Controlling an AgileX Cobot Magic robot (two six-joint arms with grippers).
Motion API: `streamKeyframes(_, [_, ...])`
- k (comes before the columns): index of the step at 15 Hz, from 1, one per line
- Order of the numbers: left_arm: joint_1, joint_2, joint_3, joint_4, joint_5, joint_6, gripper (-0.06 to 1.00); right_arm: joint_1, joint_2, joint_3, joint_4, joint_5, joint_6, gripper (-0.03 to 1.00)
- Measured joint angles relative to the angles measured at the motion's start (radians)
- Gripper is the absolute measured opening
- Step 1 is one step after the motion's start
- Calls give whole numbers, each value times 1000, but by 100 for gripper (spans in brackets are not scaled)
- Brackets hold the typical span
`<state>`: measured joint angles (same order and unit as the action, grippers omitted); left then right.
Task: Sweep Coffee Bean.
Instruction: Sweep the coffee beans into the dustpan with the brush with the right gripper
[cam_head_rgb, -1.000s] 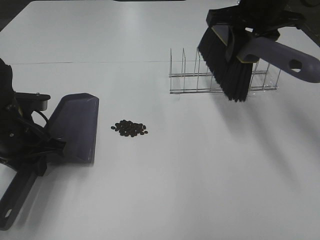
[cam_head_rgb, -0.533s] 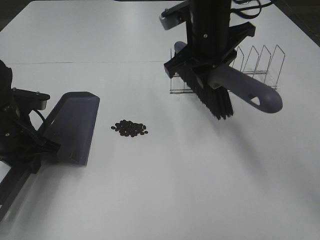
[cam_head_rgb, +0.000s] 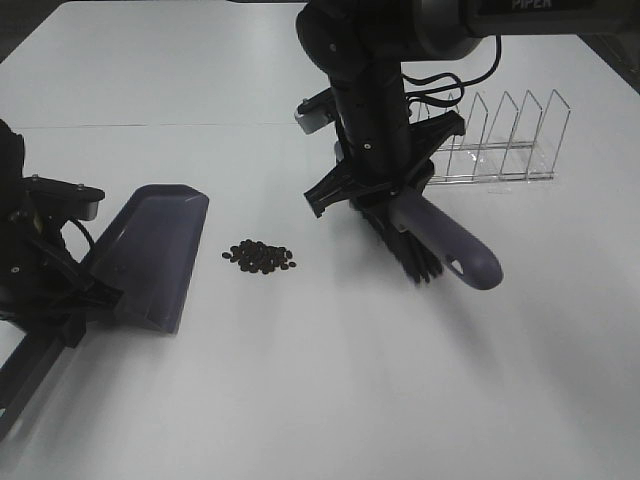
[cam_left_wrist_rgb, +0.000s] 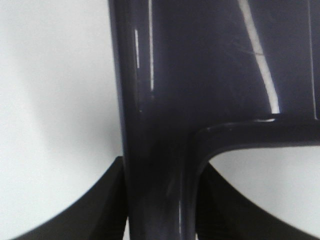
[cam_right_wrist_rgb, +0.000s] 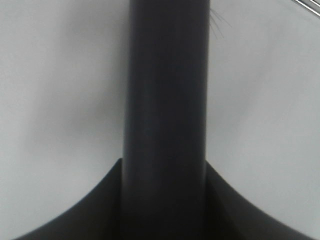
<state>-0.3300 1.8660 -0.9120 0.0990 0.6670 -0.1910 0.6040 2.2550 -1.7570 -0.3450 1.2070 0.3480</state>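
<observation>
between dustpan (cam_head_rgb: 150, 250) and brush (cam_head_rgb: 452, 252), the coffee bean (cam_head_rgb: 259, 256) pile runs left-right (left gripper (cam_head_rgb: 72, 300) clamps dustpan, right gripper (cam_head_rgb: 385, 198) brush).

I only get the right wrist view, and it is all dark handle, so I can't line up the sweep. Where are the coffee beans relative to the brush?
Observer: The coffee beans lie in one small pile on the table, left of the brush in the high view, with bare table between them.
Operator: Is the dustpan in place?
Observer: The dustpan sits on the far side of the pile from the brush, its open lip facing the beans and not touching them.
Operator: Anything close behind the brush?
Observer: A clear wire rack stands farther back on the table.
</observation>
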Motion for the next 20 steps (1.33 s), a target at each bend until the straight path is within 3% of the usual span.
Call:
streamKeyframes(4, [0,0,0,-9,0,5,34,2,56,-70,9,-6,3,31])
streamKeyframes(8, [0,0,0,79,25,-68,34,53,87,-76,0,-27,28,30])
streamKeyframes(13, [0,22,0,77,26,-67,34,73,110,-81,10,-48,54,30])
streamKeyframes(20, [0,24,0,68,12,-57,34,72,121,-81,160,-90,56,30])
